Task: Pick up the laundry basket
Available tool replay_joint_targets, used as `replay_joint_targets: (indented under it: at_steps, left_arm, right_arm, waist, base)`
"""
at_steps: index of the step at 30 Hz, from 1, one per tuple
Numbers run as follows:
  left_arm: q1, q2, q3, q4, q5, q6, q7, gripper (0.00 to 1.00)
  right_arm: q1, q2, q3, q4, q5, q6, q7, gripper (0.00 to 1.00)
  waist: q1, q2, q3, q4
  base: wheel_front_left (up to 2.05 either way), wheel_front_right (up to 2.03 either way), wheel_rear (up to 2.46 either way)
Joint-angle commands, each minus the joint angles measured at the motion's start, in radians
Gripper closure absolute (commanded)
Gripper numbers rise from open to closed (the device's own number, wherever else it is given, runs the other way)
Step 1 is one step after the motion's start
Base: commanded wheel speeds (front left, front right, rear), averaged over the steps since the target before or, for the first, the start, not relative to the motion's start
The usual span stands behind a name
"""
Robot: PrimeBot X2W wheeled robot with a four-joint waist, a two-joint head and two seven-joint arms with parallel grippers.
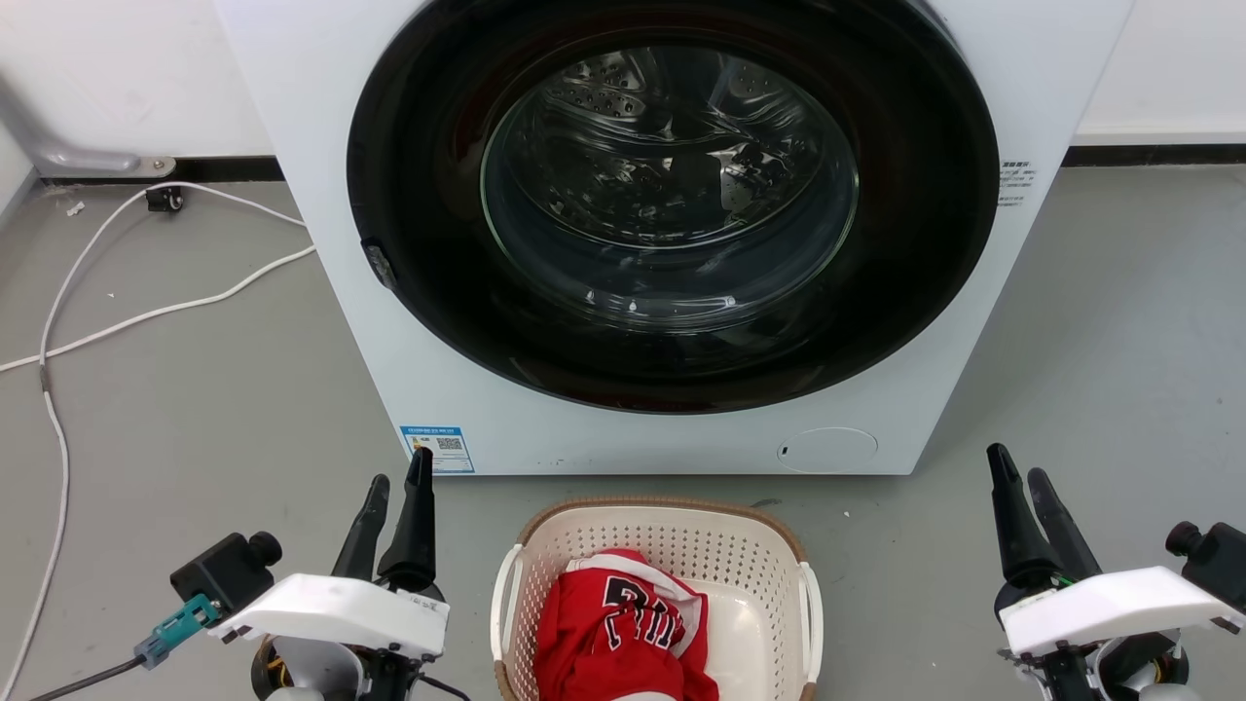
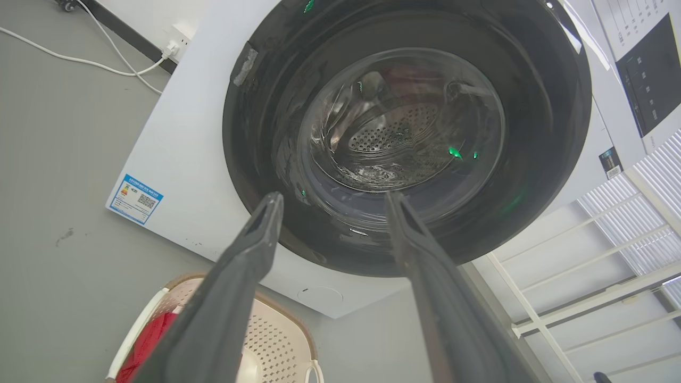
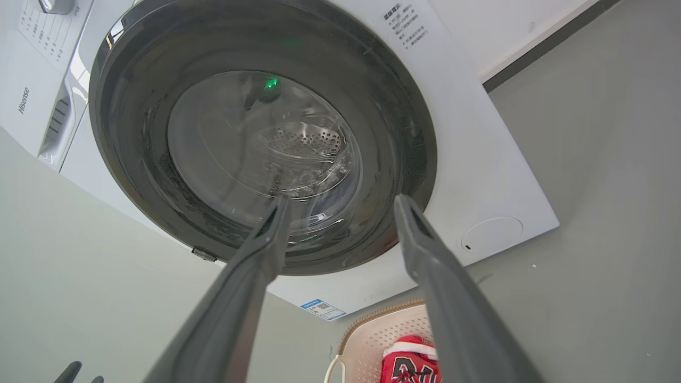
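One laundry basket (image 1: 701, 550): stands upright on the grey floor (image 1: 175, 428) just in front of the washing machine (image 1: 321, 243), at the bottom centre of the head view. It is between the two grippers and apart from both. Its walls are cream and perforated, with a brown woven-look rim.
Handles: white, one on each side of the basket, the left handle (image 1: 503, 594) and the right handle (image 1: 810, 604). Neither is touched.
Contents: a red garment (image 1: 623, 623) with white trim and dark lettering lies crumpled inside, towards the basket's left and near part.
Left gripper (image 1: 400, 467): off the basket's left side, fingers pointing at the machine. In its wrist view the two dark fingers stand wide apart around nothing (image 2: 334, 197). The basket (image 2: 276, 340) and the garment (image 2: 146, 340) lie low in that view, partly behind one finger.
Right gripper (image 1: 1016, 462): off the basket's right side, well apart from it. In its wrist view the fingers are spread wide and bare (image 3: 341, 199), with the basket (image 3: 372, 335) and the garment (image 3: 409, 361) between them at the bottom.
Washing machine details: a white front-loader whose round dark door has a glass (image 1: 672, 175) showing a perforated steel drum. There is a blue sticker (image 1: 438, 448) at the lower left corner and a round cover (image 1: 827, 450) at the lower right.
Cable (image 1: 58, 321): white, lying across the floor on the robot's left.
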Motion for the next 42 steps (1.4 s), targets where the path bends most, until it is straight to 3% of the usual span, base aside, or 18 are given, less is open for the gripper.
replay_joint_targets:
  at_steps: [1, 19, 42]
  left_arm:
    - [-0.004, 0.010, -0.006, -0.016, 0.038, 0.005, -0.009, 0.00]
    - [0.005, 0.043, -0.064, -0.026, 0.305, 0.061, -0.063, 0.00]
    - [0.001, 0.075, -0.130, -0.014, 0.539, 0.107, -0.121, 0.00]
  right_arm:
    - [-0.004, -0.004, 0.002, -0.018, -0.039, 0.000, 0.001, 0.00]
    - [0.017, -0.001, 0.011, -0.051, -0.312, 0.000, 0.017, 0.00]
    - [0.038, 0.002, 0.019, -0.079, -0.578, 0.000, 0.006, 0.00]
  waist:
    - [0.0000, 0.0000, 0.000, 0.001]
    - [0.0000, 0.0000, -0.004, 0.003]
    - [0.0000, 0.0000, -0.005, 0.007]
  base:
    - [0.00, 0.00, 0.00]
    - [0.00, 0.00, 0.00]
    - [0.00, 0.00, 0.00]
